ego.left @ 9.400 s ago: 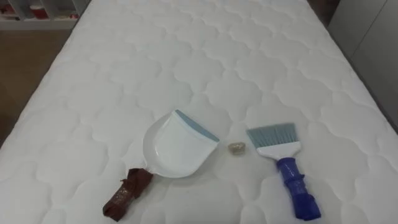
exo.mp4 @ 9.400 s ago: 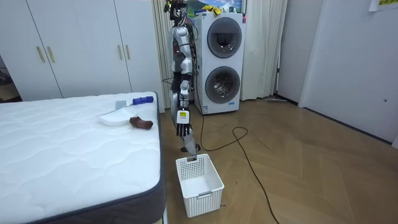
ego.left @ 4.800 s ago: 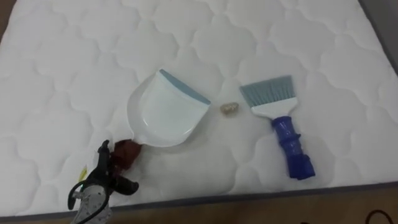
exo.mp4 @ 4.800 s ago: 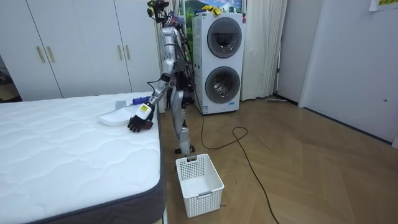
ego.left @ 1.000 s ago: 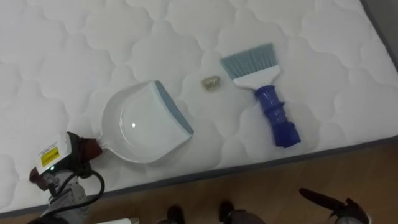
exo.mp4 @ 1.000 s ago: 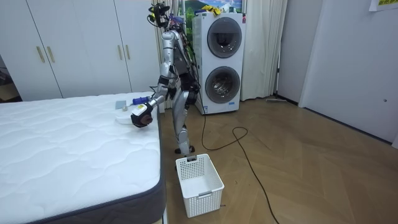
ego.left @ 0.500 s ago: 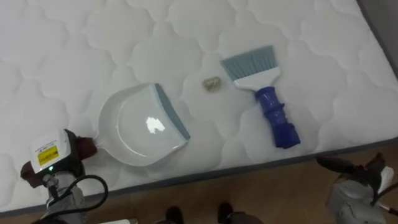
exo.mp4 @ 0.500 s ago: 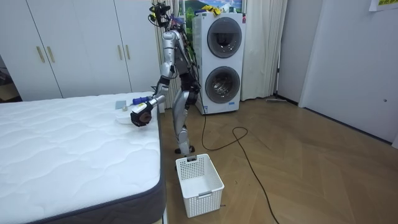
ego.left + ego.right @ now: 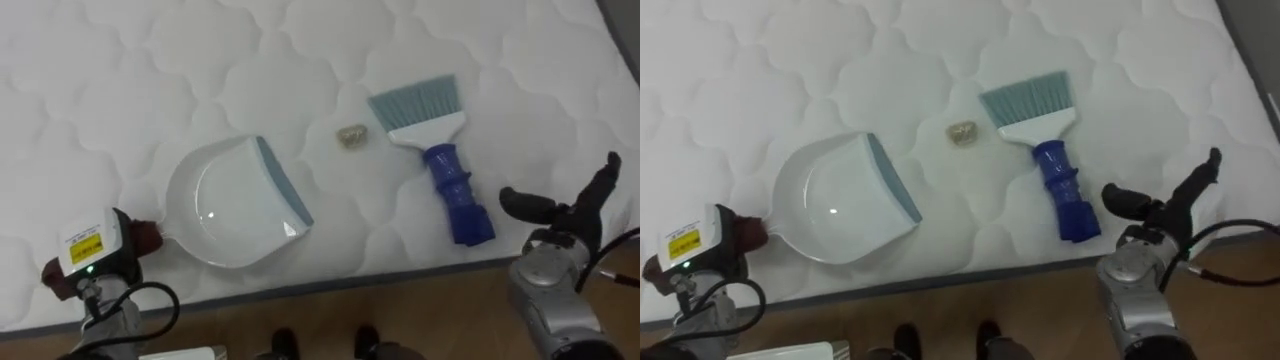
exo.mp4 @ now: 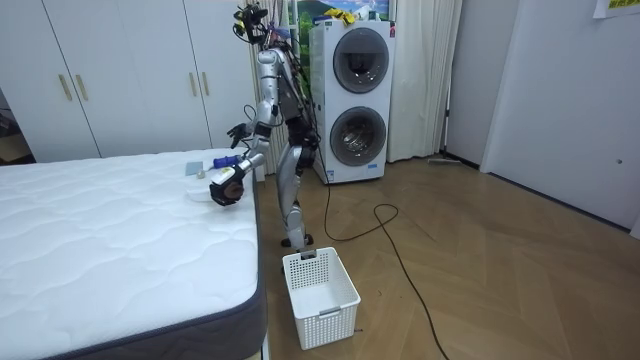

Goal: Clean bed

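**Left eye view**
- Mattress (image 9: 120,70): white and quilted, with its near edge run along the bottom of the frame.
- Dustpan (image 9: 232,203): white with a grey-blue lip. It is laid flat at centre left with the lip turned to the right, so that its mouth is presented to the debris.
- Left hand (image 9: 88,252): at lower left, clenched round the dustpan's brown handle. The pan is judged to be steadied there for a sweep.
- Scrap (image 9: 351,136): small and pale, at centre, between the pan's lip and the brush and touched by neither.
- Brush (image 9: 432,140): grey-blue bristles uppermost, blue handle pointed to the lower right. It is left free on the mattress.
- Right hand (image 9: 560,212): at lower right, fingers spread and released, nothing held. It is placed near the handle's end but apart from it, and a reach for the handle is judged to be the step in hand.

**Right eye view**
- The same arrangement is recorded.
- The scrap (image 9: 961,133) is not yet swept.

**Room view**
- The robot is seen standing at the bed's corner, left of centre.
- Basket (image 10: 321,290): white, set on the floor at lower centre, just beside that corner. It is probably placed there to receive the pan's contents.
- Washing machines (image 10: 355,100): stacked behind the robot.
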Available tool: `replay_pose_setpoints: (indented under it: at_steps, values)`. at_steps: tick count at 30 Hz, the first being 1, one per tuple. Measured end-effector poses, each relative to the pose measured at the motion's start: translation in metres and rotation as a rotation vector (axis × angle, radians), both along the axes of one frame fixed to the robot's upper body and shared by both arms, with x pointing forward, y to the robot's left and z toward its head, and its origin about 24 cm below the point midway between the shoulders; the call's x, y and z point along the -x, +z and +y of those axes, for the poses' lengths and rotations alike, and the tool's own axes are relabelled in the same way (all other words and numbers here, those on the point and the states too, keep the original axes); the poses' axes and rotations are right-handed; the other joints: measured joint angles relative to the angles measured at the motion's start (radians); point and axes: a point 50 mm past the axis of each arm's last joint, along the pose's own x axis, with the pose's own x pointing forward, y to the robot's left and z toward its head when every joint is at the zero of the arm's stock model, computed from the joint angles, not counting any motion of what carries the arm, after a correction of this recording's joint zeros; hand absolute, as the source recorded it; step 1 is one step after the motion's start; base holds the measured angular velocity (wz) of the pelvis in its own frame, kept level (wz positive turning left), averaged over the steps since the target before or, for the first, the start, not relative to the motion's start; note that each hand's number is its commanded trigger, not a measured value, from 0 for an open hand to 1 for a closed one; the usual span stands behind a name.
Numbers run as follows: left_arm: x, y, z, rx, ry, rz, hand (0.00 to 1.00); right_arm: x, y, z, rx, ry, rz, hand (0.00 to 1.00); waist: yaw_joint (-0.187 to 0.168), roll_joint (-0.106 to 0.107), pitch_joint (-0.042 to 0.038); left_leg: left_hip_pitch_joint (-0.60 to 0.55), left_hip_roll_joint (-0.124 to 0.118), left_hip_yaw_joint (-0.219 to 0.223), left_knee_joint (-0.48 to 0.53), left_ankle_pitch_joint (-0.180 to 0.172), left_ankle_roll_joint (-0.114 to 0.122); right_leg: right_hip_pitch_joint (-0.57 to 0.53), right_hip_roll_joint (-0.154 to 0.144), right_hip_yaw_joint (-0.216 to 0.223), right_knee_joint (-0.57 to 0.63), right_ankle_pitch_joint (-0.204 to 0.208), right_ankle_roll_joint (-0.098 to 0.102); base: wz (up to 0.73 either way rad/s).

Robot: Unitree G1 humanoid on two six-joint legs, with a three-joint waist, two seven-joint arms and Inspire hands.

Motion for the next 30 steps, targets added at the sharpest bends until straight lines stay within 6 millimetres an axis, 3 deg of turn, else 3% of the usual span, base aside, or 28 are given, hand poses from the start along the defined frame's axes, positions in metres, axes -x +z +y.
replay_pose_setpoints:
  at_steps: [3, 5, 7, 8, 14, 22, 30]
  values:
    - [-0.003, 0.001, -0.001, 0.013, -0.005, 0.015, 1.0, -0.004, 0.001, 0.007, 0.004, 0.04, 0.002, 0.0, -0.001, 0.0, 0.0019, 0.002, 0.0, -0.001, 0.001, 0.0, 0.0, 0.008, -0.001, -0.008, -0.001, -0.001, 0.001, 0.04]
    - [-0.006, 0.002, -0.001, 0.017, -0.009, 0.018, 1.0, -0.007, 0.001, 0.011, 0.004, 0.069, 0.005, 0.0, 0.001, 0.001, 0.0108, 0.0, 0.0, -0.003, 0.005, 0.0, 0.0, 0.01, -0.002, -0.011, -0.001, -0.001, 0.001, 0.07]
    - [-0.014, 0.007, -0.003, 0.025, -0.02, 0.009, 1.0, -0.009, 0.0, 0.015, 0.005, 0.103, 0.014, 0.0, 0.014, 0.001, 0.0287, -0.004, 0.001, -0.004, 0.01, -0.001, 0.002, 0.009, -0.002, -0.01, -0.004, -0.002, 0.002, 0.04]
    - [-0.016, 0.008, -0.004, 0.027, -0.025, 0.007, 1.0, -0.008, -0.001, 0.017, 0.005, 0.112, 0.019, 0.0, 0.016, 0.002, 0.0304, -0.007, 0.001, -0.005, 0.01, -0.002, 0.003, 0.007, -0.002, -0.011, -0.004, -0.003, 0.002, 0.04]
    - [-0.027, 0.015, -0.009, 0.01, -0.07, -0.005, 1.0, -0.008, -0.01, 0.02, -0.009, 0.179, 0.081, 0.0, 0.036, 0.005, 0.0322, -0.034, 0.0, -0.01, 0.027, -0.004, 0.005, -0.012, -0.009, -0.026, 0.014, -0.006, 0.003, 0.05]
    - [-0.031, 0.019, -0.011, 0.007, -0.081, -0.021, 1.0, -0.022, -0.005, 0.021, -0.019, 0.219, 0.089, 0.0, 0.036, 0.018, 0.0356, -0.055, 0.0, -0.023, 0.046, -0.005, 0.008, -0.028, -0.014, -0.046, 0.036, -0.006, 0.003, 0.03]
    - [-0.033, 0.021, -0.011, -0.023, -0.092, -0.014, 1.0, -0.022, -0.009, 0.021, -0.033, 0.248, 0.117, 0.0, 0.051, 0.023, 0.0354, -0.063, -0.005, -0.015, 0.066, -0.005, 0.008, -0.051, -0.028, -0.043, 0.075, -0.019, -0.005, 0.0]
